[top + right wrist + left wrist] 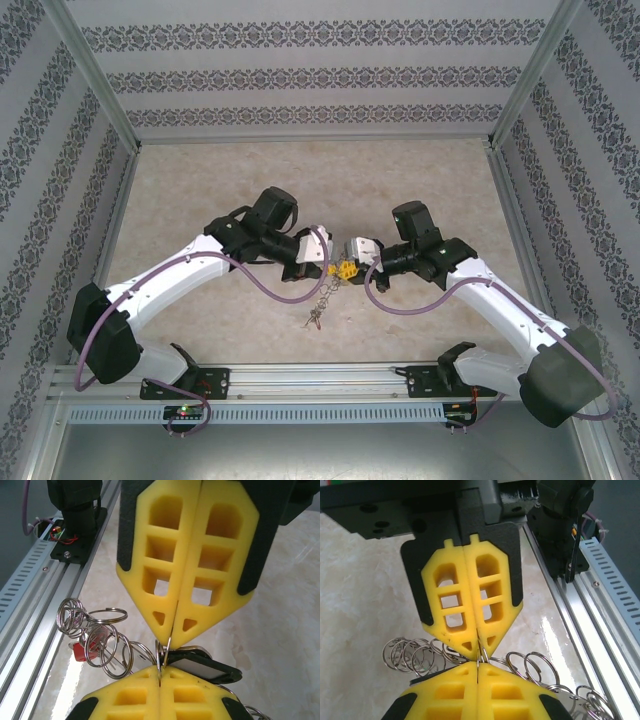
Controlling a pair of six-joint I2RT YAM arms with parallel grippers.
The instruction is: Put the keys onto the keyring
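Found shut, tip to tip above beige marbled counter: left yellow-fingered tool and right yellow-fingered tool, both pinching thin silver-grey metal keyring. Black oval-tagged key at right tips. Floral-striped wallpaper around; aluminium rail nearside.

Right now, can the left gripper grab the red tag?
Probably not. The left gripper is shut on the keyring, tip to tip with the right gripper, and the red tag sits aside among wire loops.
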